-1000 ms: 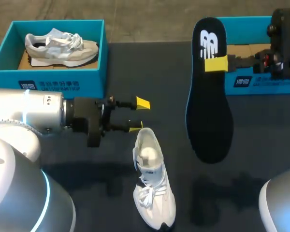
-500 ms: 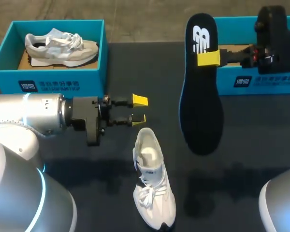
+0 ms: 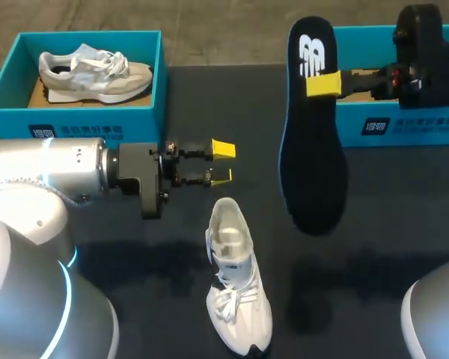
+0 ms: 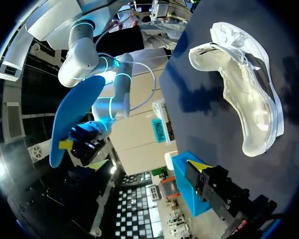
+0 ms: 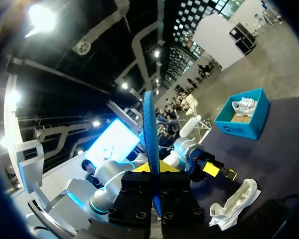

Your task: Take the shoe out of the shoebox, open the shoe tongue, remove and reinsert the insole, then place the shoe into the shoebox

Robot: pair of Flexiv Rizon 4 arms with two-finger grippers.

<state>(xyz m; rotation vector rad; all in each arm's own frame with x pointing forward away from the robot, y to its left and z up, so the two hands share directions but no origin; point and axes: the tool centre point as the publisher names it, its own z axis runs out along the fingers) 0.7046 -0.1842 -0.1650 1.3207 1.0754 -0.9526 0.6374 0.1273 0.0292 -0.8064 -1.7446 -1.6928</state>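
Note:
A white shoe (image 3: 238,288) lies on the dark table with its opening up and its toe toward the front edge. My left gripper (image 3: 221,163) hovers open just beyond the heel, nothing between its fingers. In the left wrist view the shoe (image 4: 244,94) lies ahead of its yellow fingertip (image 4: 196,166). My right gripper (image 3: 323,84) is shut on the black insole (image 3: 312,142), which hangs in the air right of the shoe. In the right wrist view the insole (image 5: 150,129) stands edge-on between the jaws, with the shoe (image 5: 236,204) and my left gripper (image 5: 217,171) beyond it.
A teal shoebox (image 3: 75,123) at the back left holds a second white-and-beige shoe (image 3: 93,71). Another teal shoebox (image 3: 404,123) stands at the back right, partly behind my right arm. Dark bare table lies between the boxes and around the shoe.
The right arm has carried the insole a little left and toward the back. My left gripper has drawn slightly away from the shoe's heel, still open.

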